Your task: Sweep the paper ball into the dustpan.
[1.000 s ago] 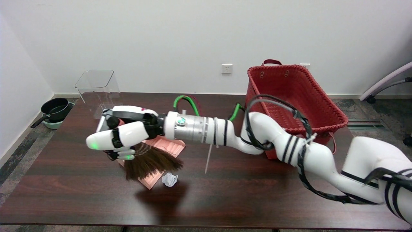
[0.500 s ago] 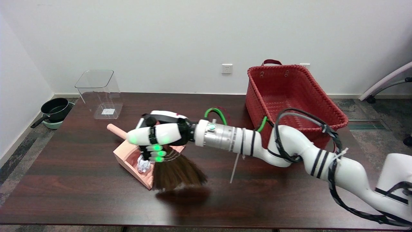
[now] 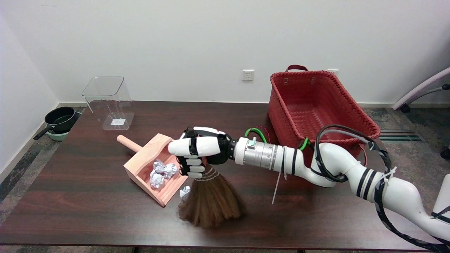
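White right hand [image 3: 194,154] fingers curled around broom [image 3: 210,200] neck, bristles down beside paper ball [image 3: 184,192]; dustpan [image 3: 140,162] adjacent

Paper ball [image 3: 184,192]: white, crumpled, on table at dustpan's [image 3: 144,159] 4 o'clock edge, touching broom [image 3: 211,202] bristles; pink dustpan holds three crumpled balls [image 3: 160,173]

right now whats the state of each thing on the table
right hand: gripping the broom handle
broom: held upright, bristles down on the table
dustpan: flat on the table, open side facing the broom, paper balls inside
paper ball: on the table, just outside the dustpan, beside the bristles
red basket: upright, looks empty
clear bin: upright, looks empty
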Tool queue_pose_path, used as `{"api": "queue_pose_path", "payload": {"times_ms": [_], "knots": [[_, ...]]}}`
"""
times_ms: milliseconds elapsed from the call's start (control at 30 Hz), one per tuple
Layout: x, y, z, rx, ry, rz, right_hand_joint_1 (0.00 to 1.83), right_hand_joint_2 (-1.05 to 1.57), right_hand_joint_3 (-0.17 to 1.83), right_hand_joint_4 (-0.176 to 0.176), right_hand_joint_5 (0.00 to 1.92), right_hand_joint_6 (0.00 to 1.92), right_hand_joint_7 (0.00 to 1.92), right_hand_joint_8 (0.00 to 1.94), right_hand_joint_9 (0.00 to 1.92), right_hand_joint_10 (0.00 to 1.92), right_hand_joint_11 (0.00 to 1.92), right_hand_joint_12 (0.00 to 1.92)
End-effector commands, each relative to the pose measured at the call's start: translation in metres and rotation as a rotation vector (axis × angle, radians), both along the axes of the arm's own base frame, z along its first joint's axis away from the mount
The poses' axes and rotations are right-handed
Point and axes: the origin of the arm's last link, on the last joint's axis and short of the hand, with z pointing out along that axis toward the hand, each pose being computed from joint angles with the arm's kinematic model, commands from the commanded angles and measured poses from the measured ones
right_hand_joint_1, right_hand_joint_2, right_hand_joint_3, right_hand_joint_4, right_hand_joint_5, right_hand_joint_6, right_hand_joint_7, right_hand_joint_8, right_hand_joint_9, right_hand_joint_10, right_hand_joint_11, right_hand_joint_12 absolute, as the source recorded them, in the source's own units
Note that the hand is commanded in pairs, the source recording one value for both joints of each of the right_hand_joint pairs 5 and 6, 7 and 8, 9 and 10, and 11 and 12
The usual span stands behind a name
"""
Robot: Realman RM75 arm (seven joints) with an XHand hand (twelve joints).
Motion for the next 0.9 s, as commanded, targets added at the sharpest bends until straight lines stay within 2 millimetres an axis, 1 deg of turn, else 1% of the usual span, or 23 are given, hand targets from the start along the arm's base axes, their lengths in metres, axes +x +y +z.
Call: {"api": "queue_pose_path", "payload": {"times_ms": [33, 100, 333, 533, 733, 900], "knots": [[-0.019, -0.008, -0.006, 0.037, 0.047, -0.042, 1.1, 1.57, 0.79, 0.0, 1.92, 1.92, 1.92, 1.92, 1.89, 1.89, 1.62, 1.62], [-0.014, -0.012, -0.013, 0.05, 0.062, -0.014, 1.1, 1.57, 0.79, 0.0, 1.92, 1.92, 1.92, 1.92, 1.89, 1.89, 1.62, 1.62], [-0.003, -0.022, -0.052, 0.13, 0.089, 0.044, 1.1, 1.57, 0.79, 0.0, 1.92, 1.92, 1.92, 1.92, 1.89, 1.89, 1.62, 1.62], [0.01, -0.031, -0.077, 0.161, 0.091, 0.086, 1.1, 1.57, 0.78, 0.0, 1.92, 1.92, 1.92, 1.92, 1.9, 1.9, 1.62, 1.62], [0.021, -0.035, -0.101, 0.177, 0.077, 0.136, 1.09, 1.57, 0.79, 0.0, 1.92, 1.92, 1.92, 1.92, 1.9, 1.9, 1.63, 1.63], [0.027, -0.036, -0.111, 0.164, 0.054, 0.168, 1.09, 1.57, 0.78, 0.0, 1.92, 1.92, 1.92, 1.92, 1.9, 1.9, 1.64, 1.64]]}}
